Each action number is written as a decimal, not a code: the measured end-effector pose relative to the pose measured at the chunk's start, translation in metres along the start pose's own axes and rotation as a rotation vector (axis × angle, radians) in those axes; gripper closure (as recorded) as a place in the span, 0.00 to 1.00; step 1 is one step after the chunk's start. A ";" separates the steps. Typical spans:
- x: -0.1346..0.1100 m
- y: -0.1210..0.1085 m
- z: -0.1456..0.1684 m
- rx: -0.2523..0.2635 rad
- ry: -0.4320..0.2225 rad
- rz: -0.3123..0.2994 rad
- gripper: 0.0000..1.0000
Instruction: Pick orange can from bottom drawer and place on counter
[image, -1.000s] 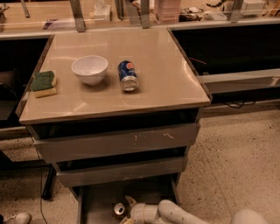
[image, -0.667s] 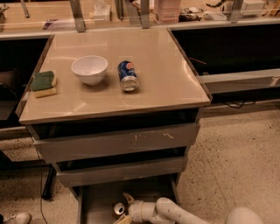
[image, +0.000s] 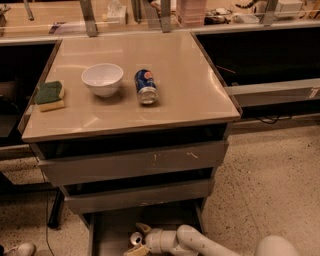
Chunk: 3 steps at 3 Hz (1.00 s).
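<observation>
At the bottom edge of the frame, the white arm (image: 200, 245) reaches left into the bottom drawer (image: 110, 232); its gripper (image: 139, 240) has its jaws spread, 1 finger on each side of the orange can (image: 134, 238); the can stands on the drawer floor, silver top showing; whether the fingers touch it cannot be told. Above, 2 shallower grey drawers (image: 135, 162) sit closed; higher still, the counter (image: 185, 85) carries a green-and-yellow sponge (image: 49, 95) at left, a white bowl (image: 102, 79), and a blue can (image: 146, 86) lying on its side just right of the bowl; a cluttered rear shelf (image: 65, 15) crosses the top.
</observation>
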<state>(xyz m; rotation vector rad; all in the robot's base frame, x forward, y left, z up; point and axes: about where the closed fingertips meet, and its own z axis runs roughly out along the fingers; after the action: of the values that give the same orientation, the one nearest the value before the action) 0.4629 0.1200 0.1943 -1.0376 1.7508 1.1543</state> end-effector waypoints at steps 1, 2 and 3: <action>0.000 0.000 0.000 0.000 0.000 0.000 0.41; 0.000 0.000 0.000 0.000 0.000 0.000 0.66; -0.011 0.005 -0.001 -0.013 -0.012 0.018 0.88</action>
<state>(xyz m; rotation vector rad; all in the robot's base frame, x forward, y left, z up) 0.4617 0.1223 0.2067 -1.0218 1.7486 1.1823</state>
